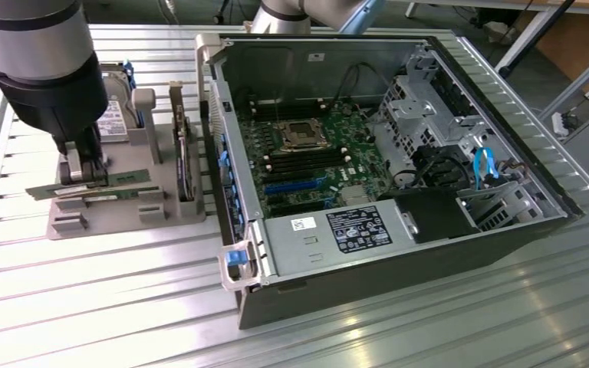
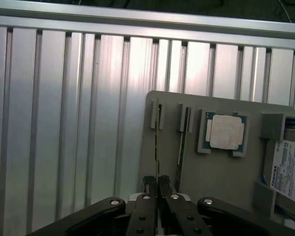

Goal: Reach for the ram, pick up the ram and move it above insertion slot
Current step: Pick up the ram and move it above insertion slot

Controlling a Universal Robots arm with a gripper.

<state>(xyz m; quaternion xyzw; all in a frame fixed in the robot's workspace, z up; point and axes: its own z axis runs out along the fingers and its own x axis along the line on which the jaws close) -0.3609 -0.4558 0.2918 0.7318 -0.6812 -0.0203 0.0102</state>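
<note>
Green and thin, the ram [image 1: 41, 190] stands on edge in its grey holder [image 2: 216, 182], the gripper [image 2: 158, 183] pinched nearly closed on its upper edge near mid-length; it looks light, stiff and fragile, best held by the bare edge, not the chips. Beyond sits the open computer case [image 1: 397, 146]

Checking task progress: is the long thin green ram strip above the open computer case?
No, the green ram strip sits at the grey plastic holder beside the case.
</note>
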